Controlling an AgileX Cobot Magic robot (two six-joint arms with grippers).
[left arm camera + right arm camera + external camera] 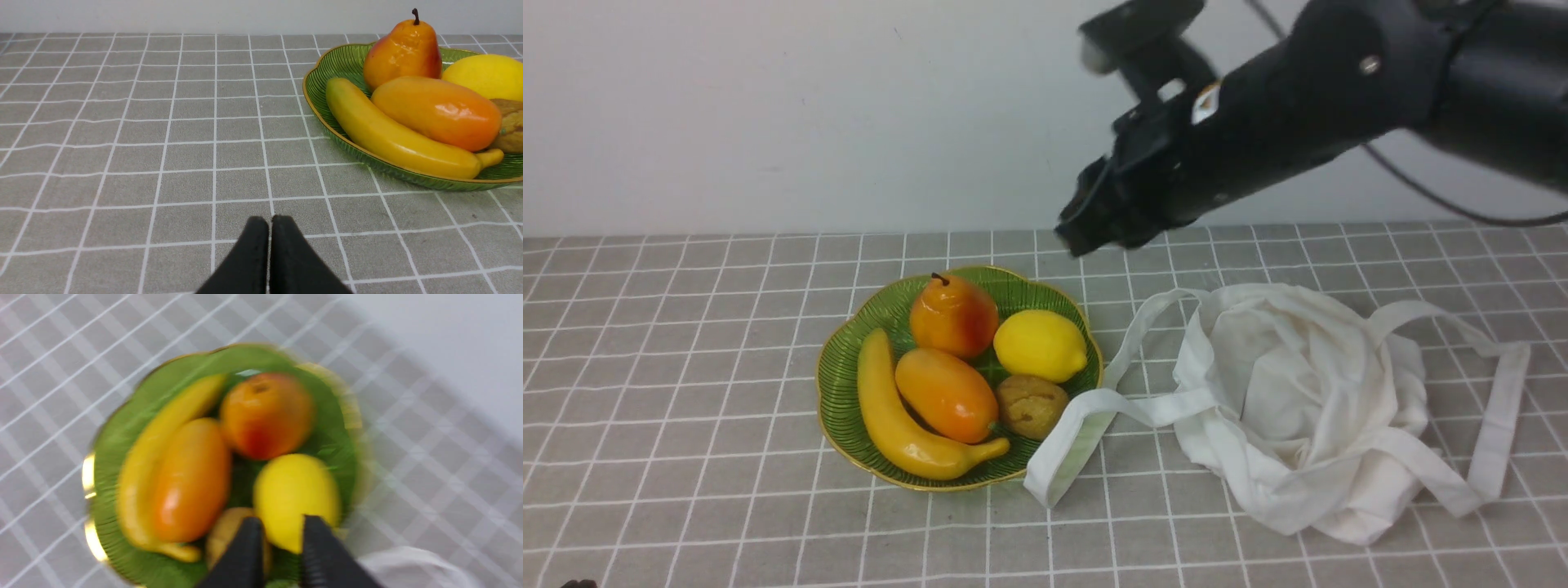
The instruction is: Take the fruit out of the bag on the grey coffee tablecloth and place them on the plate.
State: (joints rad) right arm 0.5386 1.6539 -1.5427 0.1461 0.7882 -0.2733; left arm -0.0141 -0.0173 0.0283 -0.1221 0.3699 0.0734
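The orange mango-like fruit (946, 394) (437, 112) (190, 482) lies in the green gold-rimmed plate (837, 367) (339, 65) on the grey coffee tablecloth (686, 327). The white bag (1307, 392) sits crumpled to the plate's right, one strap resting against the rim. My right gripper (1086, 233) (280, 522) hangs high in the air above the plate's far right side. Its fingers stand a narrow gap apart with nothing between them. The right wrist view is blurred. My left gripper (269, 220) is shut and empty, low over the cloth to the left of the plate.
A pear (953, 314), a lemon (1040, 345), a banana (890, 425) and a small brown fruit (1031, 406) share the plate. A white wall runs behind the table. The bag's other strap (1499, 384) loops out at the far right.
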